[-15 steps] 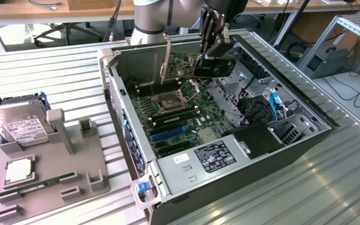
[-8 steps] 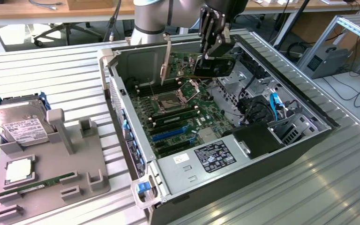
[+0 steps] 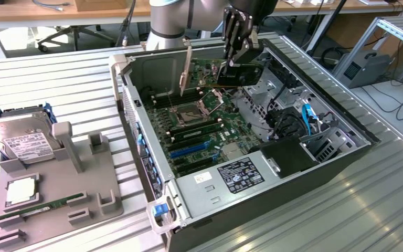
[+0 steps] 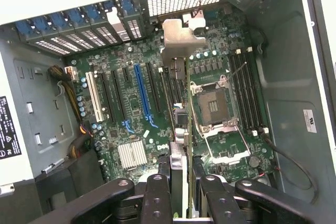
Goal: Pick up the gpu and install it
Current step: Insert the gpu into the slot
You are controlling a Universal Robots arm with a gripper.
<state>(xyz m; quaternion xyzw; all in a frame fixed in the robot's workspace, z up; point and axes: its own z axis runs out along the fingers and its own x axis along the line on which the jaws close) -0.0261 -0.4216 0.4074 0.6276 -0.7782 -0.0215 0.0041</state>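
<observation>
Misalignment threatens you here: your gripper [image 3: 238,56] is clamped on the gpu [image 3: 214,71], hanging over the board [image 3: 212,113] at twelve o'clock in the case [image 3: 278,210], so any tilt could jam its bracket [image 3: 186,68] or miss the slots [image 3: 187,151].

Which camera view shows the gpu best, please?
The exterior view: there the gpu hangs in the tool over the open computer case, its board face and metal bracket both visible. The wrist view sees it edge-on, a thin line with the bracket at its far end.
</observation>
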